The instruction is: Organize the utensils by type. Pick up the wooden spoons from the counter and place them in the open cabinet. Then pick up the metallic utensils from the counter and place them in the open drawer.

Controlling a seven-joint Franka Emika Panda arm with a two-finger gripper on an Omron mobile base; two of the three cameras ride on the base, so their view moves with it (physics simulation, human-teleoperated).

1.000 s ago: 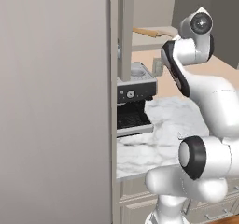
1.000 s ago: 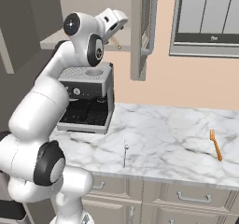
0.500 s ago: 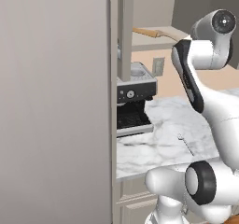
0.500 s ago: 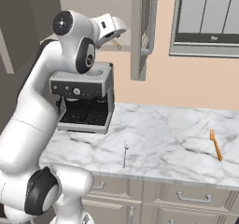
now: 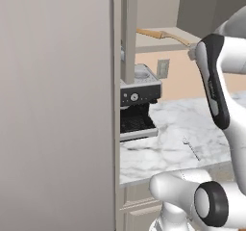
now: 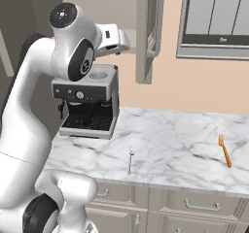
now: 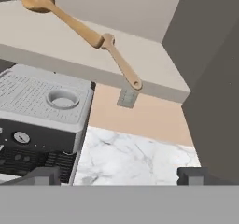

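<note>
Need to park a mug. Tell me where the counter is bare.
Bare marble lies between the silver utensil and the orange fork, and behind both toward the wall. The counter's left end is crowded by the coffee machine.

Arm lowering by the cabinet

Over the last second the white arm has swung down by the open cabinet (image 6: 146, 28): in the left base view its upper link now stands further right, and in the right base view the hand (image 6: 113, 39) sits slightly lower and further from the cabinet door.
</note>
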